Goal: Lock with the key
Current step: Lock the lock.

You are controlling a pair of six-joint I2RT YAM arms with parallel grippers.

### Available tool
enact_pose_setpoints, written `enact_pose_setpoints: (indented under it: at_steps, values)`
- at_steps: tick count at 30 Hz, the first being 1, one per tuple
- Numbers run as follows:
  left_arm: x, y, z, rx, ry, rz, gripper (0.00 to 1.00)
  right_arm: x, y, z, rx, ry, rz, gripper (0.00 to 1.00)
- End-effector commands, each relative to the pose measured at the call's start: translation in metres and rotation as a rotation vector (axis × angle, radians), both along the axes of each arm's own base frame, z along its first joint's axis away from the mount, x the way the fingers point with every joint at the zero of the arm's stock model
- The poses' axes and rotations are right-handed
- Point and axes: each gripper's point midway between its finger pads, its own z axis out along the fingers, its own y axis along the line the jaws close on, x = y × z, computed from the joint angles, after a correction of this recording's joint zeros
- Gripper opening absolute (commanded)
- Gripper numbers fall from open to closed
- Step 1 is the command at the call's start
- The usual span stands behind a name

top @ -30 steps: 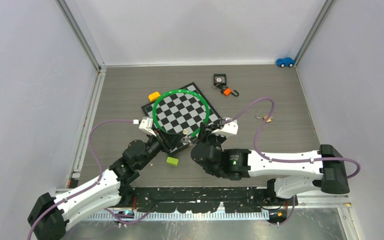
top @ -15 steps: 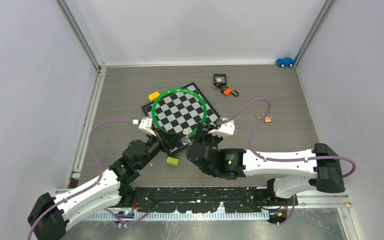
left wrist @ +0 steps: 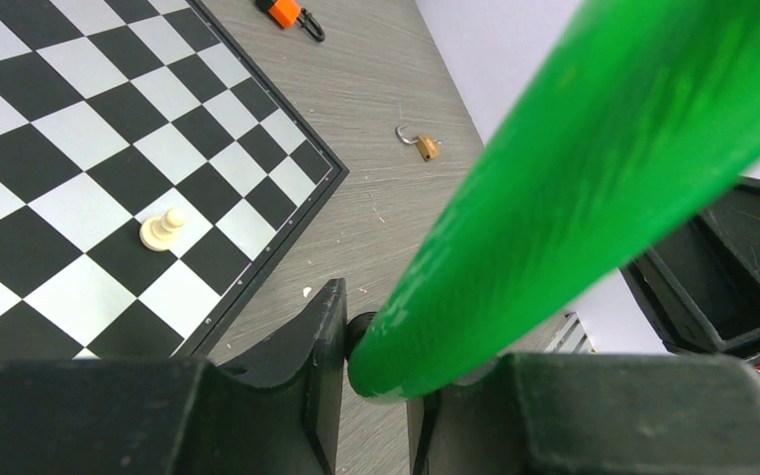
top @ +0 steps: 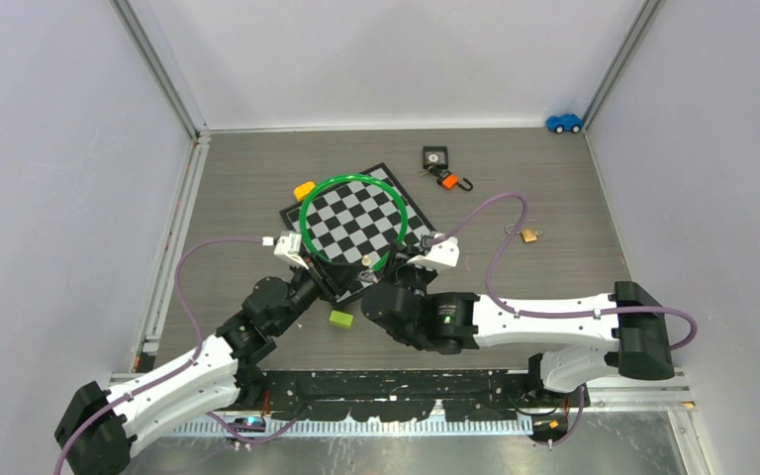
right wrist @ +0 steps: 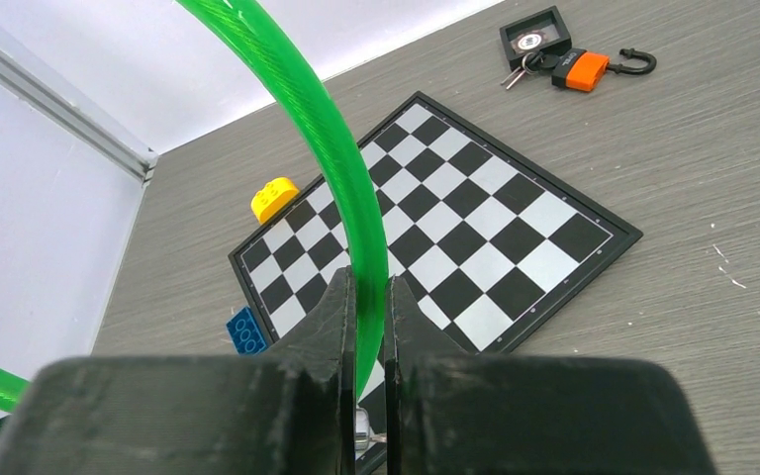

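Top external view: we note left gripper (top: 308, 265), right gripper (top: 392, 259) both clamped on near arc of green plastic-coated cable loop (top: 356, 179), above black-and-white square chessboard (top: 356, 223).

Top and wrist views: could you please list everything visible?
cable: 1, green, looped over chessboard.
chessboard: 1, black-and-white, table centre.
pawn: 1, white, on chessboard.
yellow brick: 1, yellow, chessboard's far-left edge.
blue brick: 1, blue, chessboard's near-left edge.
lime brick: 1, lime, near side.
box: 1, black, far side.
orange padlock: 1, orange, beside box.
brass padlock: 1, brass, right of chessboard.
toy car: 1, blue, far-right corner.
left gripper: 1, black, shut on cable.
right gripper: 1, black, shut on cable.
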Motion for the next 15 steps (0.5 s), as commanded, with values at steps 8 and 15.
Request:
enact_pose_setpoints:
  at_steps: [8,15]
  values:
    - [-0.0009,-0.0044,0.0319,-0.071,-0.060,-0.017,0.00,0.0023,0.0012,0.0259,0.119,-0.058,-0.072,0.00]
    - [-0.0008,-0.0033,0.0284,-0.068,-0.054,-0.013,0.00,0.0014,0.0075,0.0243,0.127,-0.040,-0.043,0.00]
